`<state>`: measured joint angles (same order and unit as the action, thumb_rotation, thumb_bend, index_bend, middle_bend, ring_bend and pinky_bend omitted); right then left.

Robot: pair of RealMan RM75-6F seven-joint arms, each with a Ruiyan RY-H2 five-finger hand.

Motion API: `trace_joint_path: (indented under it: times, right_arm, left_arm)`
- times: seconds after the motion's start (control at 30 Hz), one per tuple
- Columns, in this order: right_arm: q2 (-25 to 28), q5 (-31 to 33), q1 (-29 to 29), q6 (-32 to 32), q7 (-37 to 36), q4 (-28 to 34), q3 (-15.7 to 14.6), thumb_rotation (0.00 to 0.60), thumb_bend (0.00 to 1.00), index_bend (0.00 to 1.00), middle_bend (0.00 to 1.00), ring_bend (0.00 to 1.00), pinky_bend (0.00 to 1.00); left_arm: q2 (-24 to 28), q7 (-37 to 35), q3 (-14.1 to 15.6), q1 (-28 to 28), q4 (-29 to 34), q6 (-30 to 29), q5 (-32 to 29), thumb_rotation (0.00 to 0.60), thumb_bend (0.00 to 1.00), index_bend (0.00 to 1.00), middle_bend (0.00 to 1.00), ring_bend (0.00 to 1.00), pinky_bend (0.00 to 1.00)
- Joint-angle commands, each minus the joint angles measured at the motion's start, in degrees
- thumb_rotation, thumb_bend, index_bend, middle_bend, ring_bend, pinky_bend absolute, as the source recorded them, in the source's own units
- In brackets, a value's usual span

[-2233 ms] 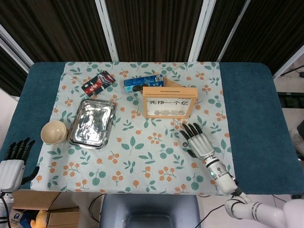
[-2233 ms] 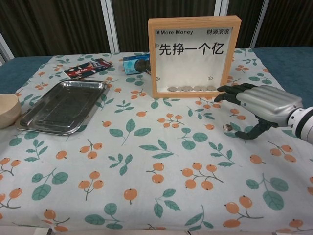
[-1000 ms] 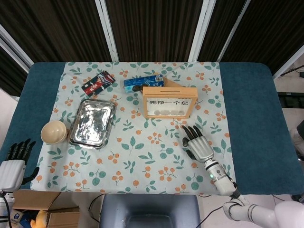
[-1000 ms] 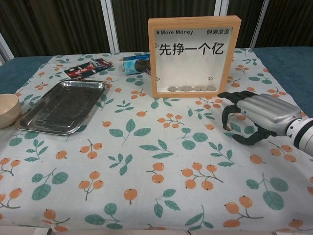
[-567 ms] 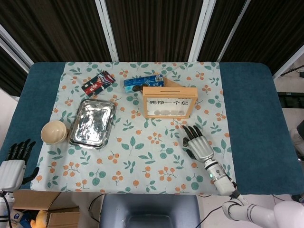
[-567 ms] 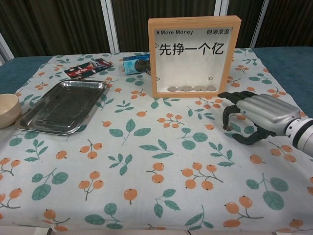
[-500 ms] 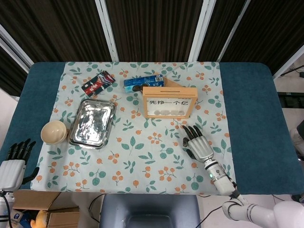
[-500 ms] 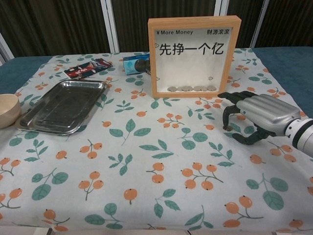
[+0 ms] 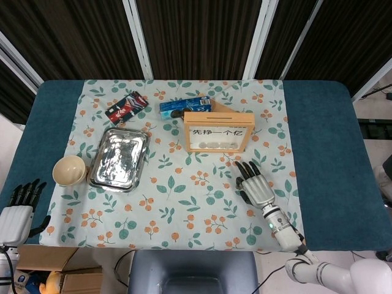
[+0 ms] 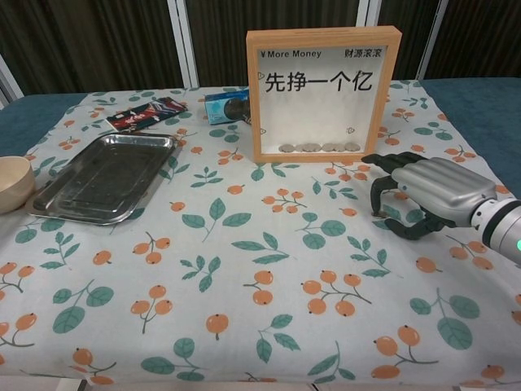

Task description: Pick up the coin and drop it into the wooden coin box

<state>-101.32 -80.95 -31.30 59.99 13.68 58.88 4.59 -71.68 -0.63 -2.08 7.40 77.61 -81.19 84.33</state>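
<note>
Working step, as judged: closing on the coin, not yet lifting it.

Right robot hand low over the flowered cloth on the counter, in front of the wooden coin box and a little to its right. Index finger curled down, tip touching or almost touching the cloth, the other fingers stretched out towards the box; thumb bent in from the near side. Only a small grey spot visible there, just at the index fingertip, between fingers and thumb. Probably the coin, flat on the cloth. Cannot tell if already pinched or only caged; too small and partly hidden.

Left robot hand far away at the near left corner of the counter, off the cloth, fingers straight and apart, holding nothing. Clearly a job for the right one, by far the nearer.

Deciding relation for the coming move: from the coin, box lying behind and slightly left, well within reach. No long axis for a round coin, so only the flat faces matter. Top edge of the box running left to right in the head view; a slot, if there, likely along this line. Needs, by this judgement: firm pinch first, then lifting above the top edge, coin turned edge-down along that line. Risk of sliding on the cloth instead of rising.
</note>
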Motion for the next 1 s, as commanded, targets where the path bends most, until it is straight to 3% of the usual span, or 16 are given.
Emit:
trace_joint_path:
  times: [0.03, 1.0]
  right_arm:
    - [-0.1, 0.03, -0.09, -0.06, -0.08, -0.15, 0.08, 0.6, 0.54, 0.57, 0.0, 0.0, 0.0]
    - [-2.2, -0.96, 0.16, 2.46, -1.2, -3.24, 0.25, 0.6, 0.55, 0.65, 0.03, 0.0, 0.0]
  left_arm:
    - [0.0, 0.01, -0.03, 0.04, -0.02, 0.1, -0.09, 0.6, 0.32, 0.0, 0.0, 0.0, 0.0]
    - [-0.6, -1.46, -0.11, 0.43, -1.42, 0.31, 0.12, 0.6, 0.31, 0.0, 0.0, 0.0, 0.0]
